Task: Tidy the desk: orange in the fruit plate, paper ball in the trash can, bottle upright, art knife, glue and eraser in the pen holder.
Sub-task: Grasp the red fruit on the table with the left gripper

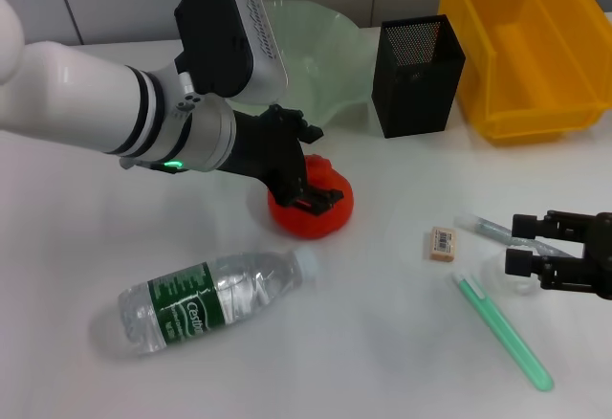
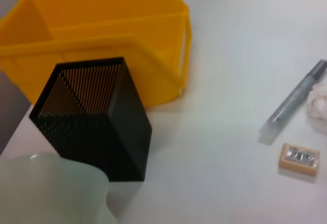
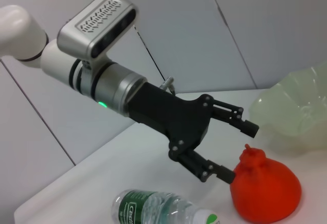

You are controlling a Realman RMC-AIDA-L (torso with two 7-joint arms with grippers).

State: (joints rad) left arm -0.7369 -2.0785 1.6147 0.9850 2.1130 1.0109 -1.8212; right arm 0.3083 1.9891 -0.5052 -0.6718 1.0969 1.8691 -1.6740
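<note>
reaching for orange (image 1: 311, 209), left claw (image 3: 236, 148) spread wide, fingers above and just short of fruit, from left side, not yet clamped. orange sits on tabletop (image 1: 382, 342) just beside fruit plate (image 1: 325, 51). right claw (image 1: 521, 245) parked near eraser (image 1: 443, 243), fingers apart, empty.

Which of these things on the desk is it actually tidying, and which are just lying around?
For the job: orange, bottle, eraser, green bowl, mesh cup, yellow bin, paper ball, green pen, clear pen.

Lying around: nothing visible.
</note>
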